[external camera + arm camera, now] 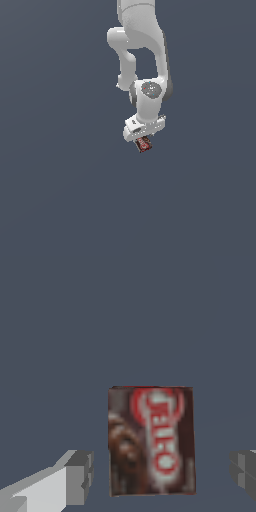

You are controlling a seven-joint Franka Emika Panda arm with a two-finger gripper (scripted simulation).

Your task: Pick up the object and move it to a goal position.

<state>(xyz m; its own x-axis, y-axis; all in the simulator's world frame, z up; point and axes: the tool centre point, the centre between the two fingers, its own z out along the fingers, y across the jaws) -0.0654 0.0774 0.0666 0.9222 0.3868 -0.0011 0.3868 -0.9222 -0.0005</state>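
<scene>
Item 1: ground surface (55,190), plain slate grey-blue, matte and uniform, filling the exterior view from side to side. No edges or corners show. The same flat surface (125,316) forms the whole backdrop in the wrist view.

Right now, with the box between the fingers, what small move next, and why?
Probably lower the open gripper further over the box before closing. In the wrist view the box lies between the fingers, with a visible gap on each side, so nothing grips it yet.
</scene>
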